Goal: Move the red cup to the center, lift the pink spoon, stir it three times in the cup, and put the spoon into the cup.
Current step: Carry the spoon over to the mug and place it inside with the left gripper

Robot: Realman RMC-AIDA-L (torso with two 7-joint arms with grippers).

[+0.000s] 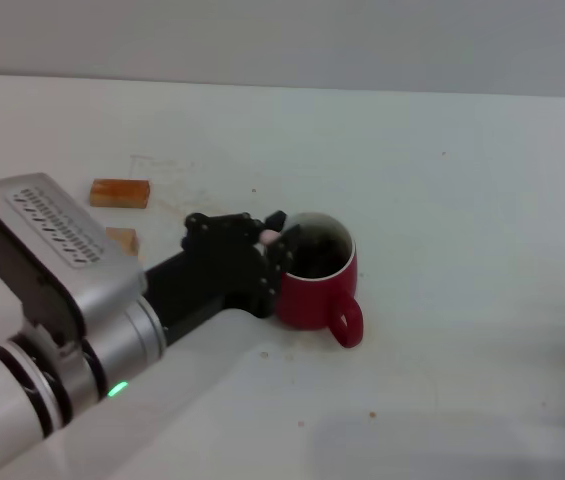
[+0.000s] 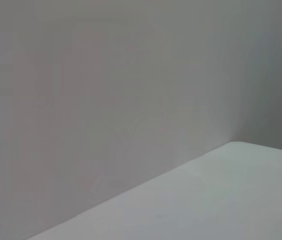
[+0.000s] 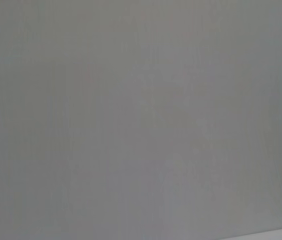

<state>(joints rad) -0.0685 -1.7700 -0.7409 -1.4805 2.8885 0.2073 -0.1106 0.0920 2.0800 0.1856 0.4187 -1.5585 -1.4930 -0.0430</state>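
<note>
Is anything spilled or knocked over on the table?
Nothing looks spilled except a faint brown smear by the orange blocks. The rounded dark-red ceramic mug stands upright, dark liquid inside. The left gripper is at its rim with a bit of the pale pink spoon showing. A few tiny crumbs dot the white table.

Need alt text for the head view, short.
The left gripper, black, holds a pink spoon at the rim of a rounded dark-red ceramic cup with a loop handle, standing on a white table. Two orange blocks lie behind the arm.
</note>
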